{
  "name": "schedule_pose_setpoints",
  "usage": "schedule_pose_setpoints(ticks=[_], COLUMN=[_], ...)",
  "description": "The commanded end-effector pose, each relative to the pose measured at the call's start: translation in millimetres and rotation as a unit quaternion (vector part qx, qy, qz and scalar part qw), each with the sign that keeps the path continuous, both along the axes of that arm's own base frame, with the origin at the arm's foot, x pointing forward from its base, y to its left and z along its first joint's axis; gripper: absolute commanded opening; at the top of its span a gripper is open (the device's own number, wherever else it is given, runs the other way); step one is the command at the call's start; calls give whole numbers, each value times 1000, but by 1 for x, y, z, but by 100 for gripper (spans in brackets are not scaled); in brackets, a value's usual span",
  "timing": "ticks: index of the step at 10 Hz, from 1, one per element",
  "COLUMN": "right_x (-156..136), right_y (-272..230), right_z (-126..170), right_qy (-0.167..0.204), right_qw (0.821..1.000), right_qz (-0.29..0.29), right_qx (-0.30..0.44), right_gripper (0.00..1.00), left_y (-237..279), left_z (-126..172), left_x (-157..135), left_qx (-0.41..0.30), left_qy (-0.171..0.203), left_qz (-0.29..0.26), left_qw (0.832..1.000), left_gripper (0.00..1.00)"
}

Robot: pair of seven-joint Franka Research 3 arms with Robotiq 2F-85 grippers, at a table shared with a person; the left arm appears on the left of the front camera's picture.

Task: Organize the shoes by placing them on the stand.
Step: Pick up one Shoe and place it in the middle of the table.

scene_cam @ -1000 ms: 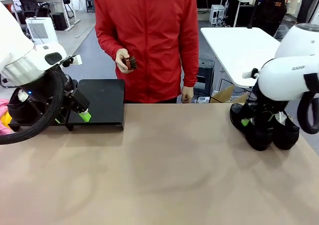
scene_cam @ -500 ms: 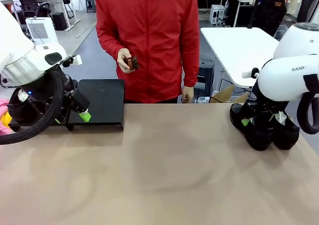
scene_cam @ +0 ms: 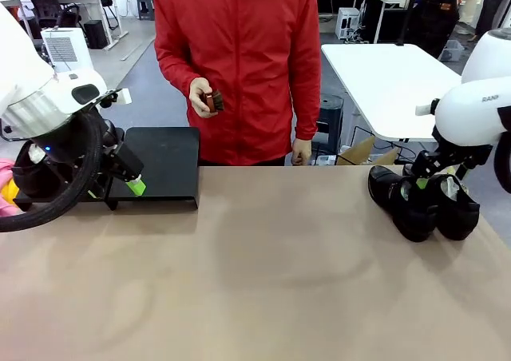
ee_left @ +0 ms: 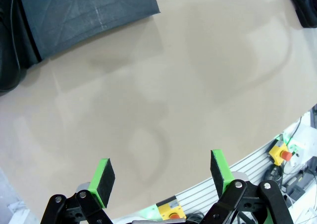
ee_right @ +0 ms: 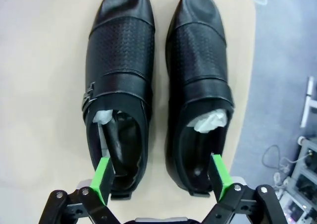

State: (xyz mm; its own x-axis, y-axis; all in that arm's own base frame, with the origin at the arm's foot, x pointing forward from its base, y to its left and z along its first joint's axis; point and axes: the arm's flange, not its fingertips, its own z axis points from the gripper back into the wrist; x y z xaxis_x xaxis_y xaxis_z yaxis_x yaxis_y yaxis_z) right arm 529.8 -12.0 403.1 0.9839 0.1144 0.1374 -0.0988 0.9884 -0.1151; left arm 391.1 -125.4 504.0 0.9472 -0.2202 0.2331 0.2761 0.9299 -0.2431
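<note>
**Q:** Where do the shoes lie relative to the right gripper?
**A:** The shoes (ee_right: 119,85) stand side by side at the right edge of the table (scene_cam: 263,281), directly under the right gripper (ee_right: 161,177). Its fingers are spread wide, one pad at each shoe's heel end (contact probably none, but hard to confirm). Nothing is gripped.
**Q:** Orientation?
**A:** Long axes parallel. Toes point away from the fingers.
**Q:** Left side?
**A:** The left gripper (ee_left: 163,177) hangs spread and empty near the stand (scene_cam: 164,157), well apart from the shoes.
</note>
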Motion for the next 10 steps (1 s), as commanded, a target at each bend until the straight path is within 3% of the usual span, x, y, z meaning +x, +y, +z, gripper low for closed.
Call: schedule_pose_setpoints(ticks=[1,2,10], right_x=[11,11,18], right_y=[1,2,14], right_z=[-4,-3,-34], right_qy=[7,-5,36], right_qw=[1000,1000,999], right_qz=[14,12,9], right_qx=[25,15,20], right_gripper=[89,70,70], left_y=[2,2,2], left_z=[0,0,0], left_x=[-2,-2,-2], left_qx=[-9,-9,-9], left_qy=[0,0,0], left_qz=[-5,-5,-5], left_qw=[1000,1000,1000], left_gripper=[100,100,100])
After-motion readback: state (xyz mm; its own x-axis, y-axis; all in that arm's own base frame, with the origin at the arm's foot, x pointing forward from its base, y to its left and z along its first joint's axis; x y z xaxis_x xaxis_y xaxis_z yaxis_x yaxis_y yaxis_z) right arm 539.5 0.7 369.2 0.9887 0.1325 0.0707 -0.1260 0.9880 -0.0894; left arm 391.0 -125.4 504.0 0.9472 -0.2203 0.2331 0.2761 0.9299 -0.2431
